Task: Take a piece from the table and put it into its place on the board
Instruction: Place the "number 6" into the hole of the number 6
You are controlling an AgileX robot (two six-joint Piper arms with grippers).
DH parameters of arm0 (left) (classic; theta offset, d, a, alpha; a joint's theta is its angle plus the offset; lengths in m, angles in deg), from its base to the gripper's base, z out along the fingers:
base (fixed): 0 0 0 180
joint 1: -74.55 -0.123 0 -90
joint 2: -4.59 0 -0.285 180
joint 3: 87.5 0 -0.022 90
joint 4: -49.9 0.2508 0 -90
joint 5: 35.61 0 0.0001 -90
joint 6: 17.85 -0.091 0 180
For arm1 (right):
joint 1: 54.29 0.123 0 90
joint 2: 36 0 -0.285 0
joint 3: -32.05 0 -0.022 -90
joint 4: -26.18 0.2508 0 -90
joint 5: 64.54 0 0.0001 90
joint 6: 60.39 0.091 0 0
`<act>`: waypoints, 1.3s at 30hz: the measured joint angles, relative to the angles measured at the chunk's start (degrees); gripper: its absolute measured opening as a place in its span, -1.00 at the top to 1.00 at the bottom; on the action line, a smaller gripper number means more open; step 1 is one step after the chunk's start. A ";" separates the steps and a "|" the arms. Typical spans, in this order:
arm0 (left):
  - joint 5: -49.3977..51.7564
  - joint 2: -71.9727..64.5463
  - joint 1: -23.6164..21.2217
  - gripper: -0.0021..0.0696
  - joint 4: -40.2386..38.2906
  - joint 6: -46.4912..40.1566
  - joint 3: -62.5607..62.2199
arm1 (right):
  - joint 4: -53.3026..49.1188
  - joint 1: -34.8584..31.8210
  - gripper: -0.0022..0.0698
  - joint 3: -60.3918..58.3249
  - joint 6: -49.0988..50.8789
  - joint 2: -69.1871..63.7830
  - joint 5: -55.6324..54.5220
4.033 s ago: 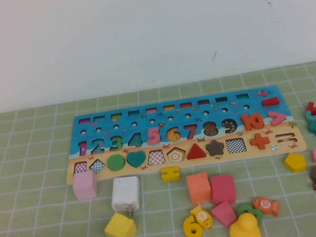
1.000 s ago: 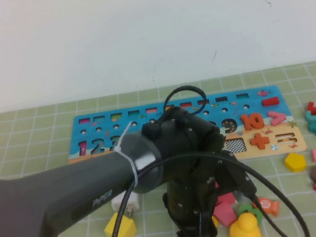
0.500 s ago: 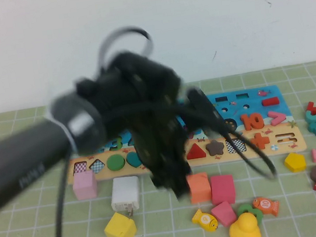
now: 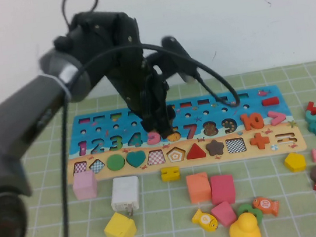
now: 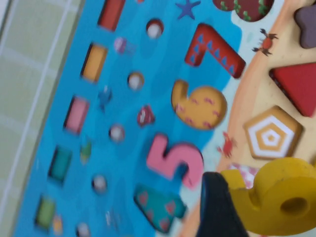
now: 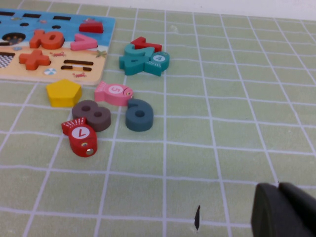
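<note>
The board [image 4: 88, 125] lies across the middle of the table, with its digit row and shape row. My left gripper [image 4: 159, 124] hangs over the digit row near the 5 and 6. In the left wrist view the left gripper [image 5: 247, 210] is shut on the piece [image 5: 279, 195], a bright-yellow 6, with one dark finger [image 5: 217, 210] against it. It is held well above the board [image 5: 123, 163], beside the pink 5 [image 5: 175, 160] and short of the printed 6 slot [image 5: 200, 103]. My right gripper [image 6: 284, 212] is shut and empty, low over the green mat at the right.
Loose blocks lie in front of the board: pink [image 4: 85, 185], white [image 4: 125, 195], yellow [image 4: 120, 229], orange [image 4: 198, 187], plus a yellow duck [image 4: 245, 231] and fish. At the right are a yellow pentagon [image 6: 63, 93], brown 8 [image 6: 91, 114], blue 6 [image 6: 139, 115] and red fish [image 6: 81, 138].
My left arm came down at the table's front, took the yellow 6 from beside the yellow fish, and has swung back over the board's digit row with it.
</note>
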State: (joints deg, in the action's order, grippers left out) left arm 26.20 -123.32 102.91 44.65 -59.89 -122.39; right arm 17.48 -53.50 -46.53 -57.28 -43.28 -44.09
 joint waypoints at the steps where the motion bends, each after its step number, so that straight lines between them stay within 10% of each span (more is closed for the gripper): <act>1: 0.00 -1.19 0.00 -0.06 -0.27 -2.46 -0.85 | 0.00 0.00 0.94 0.00 0.00 0.00 0.00; 20: -8.67 -8.47 -0.46 -0.06 -1.18 -31.16 -2.22 | 0.00 0.00 0.94 0.00 0.00 0.00 0.00; 39: -13.12 -11.09 -0.68 -0.06 -0.37 -26.28 -2.32 | 0.00 0.00 0.94 0.00 0.00 0.00 0.00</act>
State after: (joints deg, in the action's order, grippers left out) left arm 13.08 -134.41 102.24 44.27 -86.17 -124.70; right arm 17.48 -53.50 -46.53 -57.28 -43.28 -44.09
